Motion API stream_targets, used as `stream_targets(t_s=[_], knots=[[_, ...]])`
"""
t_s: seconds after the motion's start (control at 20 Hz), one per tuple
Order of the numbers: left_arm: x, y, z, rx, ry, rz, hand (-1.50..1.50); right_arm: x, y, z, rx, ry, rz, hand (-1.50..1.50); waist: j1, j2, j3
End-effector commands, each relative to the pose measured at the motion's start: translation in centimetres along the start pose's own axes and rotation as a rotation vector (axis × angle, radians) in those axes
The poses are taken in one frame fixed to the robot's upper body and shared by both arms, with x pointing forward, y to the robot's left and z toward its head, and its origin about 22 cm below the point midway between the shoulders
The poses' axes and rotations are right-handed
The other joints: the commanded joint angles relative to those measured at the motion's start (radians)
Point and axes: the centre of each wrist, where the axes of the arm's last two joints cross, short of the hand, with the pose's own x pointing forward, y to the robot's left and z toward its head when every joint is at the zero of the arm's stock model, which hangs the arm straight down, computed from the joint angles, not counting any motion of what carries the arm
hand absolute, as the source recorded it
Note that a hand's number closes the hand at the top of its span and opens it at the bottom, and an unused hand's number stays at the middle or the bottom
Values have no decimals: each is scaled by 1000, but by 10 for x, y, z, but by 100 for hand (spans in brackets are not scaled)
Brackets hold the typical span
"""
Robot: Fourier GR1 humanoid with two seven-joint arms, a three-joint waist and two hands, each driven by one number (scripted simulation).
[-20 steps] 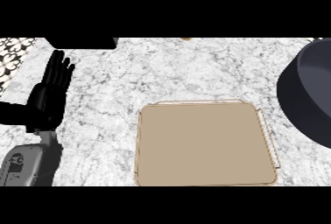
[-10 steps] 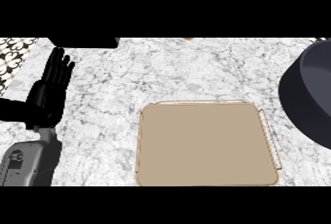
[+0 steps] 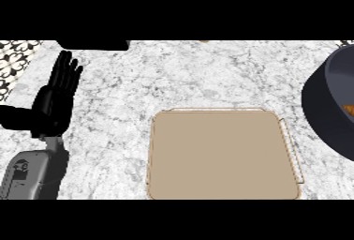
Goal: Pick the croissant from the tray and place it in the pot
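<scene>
A tan square tray (image 3: 221,154) lies on the marble counter at the middle of the head view, and nothing lies on it. At the right edge stands a dark pot (image 3: 325,101), cut off by the frame. A small orange-brown piece, the croissant (image 3: 349,110), shows inside it at the very edge. My left hand (image 3: 55,101) rests at the left with its fingers straight and pointing up, holding nothing. My right hand does not show.
A black object (image 3: 93,44) sits at the counter's far edge, upper left. A patterned black-and-white surface (image 3: 12,58) borders the counter at the far left. My grey left forearm (image 3: 31,173) enters from the lower left.
The view has shifted slightly, so the pot and tray sit a little further right in the frame and the pot's inside shows at the right edge. My left hand stays in place.
</scene>
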Motion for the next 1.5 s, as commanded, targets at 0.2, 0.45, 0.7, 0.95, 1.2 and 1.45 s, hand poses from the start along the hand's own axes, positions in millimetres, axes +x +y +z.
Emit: stream_targets(t_s=[0.2,0.45,0.7,0.95,1.2,1.45], knots=[[11,6,2,-2,8,-17,0,6,20,-12,-8,-163,-168,-150,-5,-3,0],[-4,5,1,25,-3,-8,0,3,20,-11,-88,-156,-409,-150,-26,-6,-2],[10,15,-1,9,22,-18,0,-3,-26,-12,-165,-60,-609,-150,-13,-5,-1],[8,-4,-5,3,-6,-5,0,-21,-54,9,-244,-66,-688,-150,-11,3,1],[5,-2,-8,2,14,14,0,-38,-75,33,-322,-82,-742,-150,-16,6,2],[9,-2,7,-13,-2,10,0,-55,-89,60,-341,-55,-746,-150,1,5,6]])
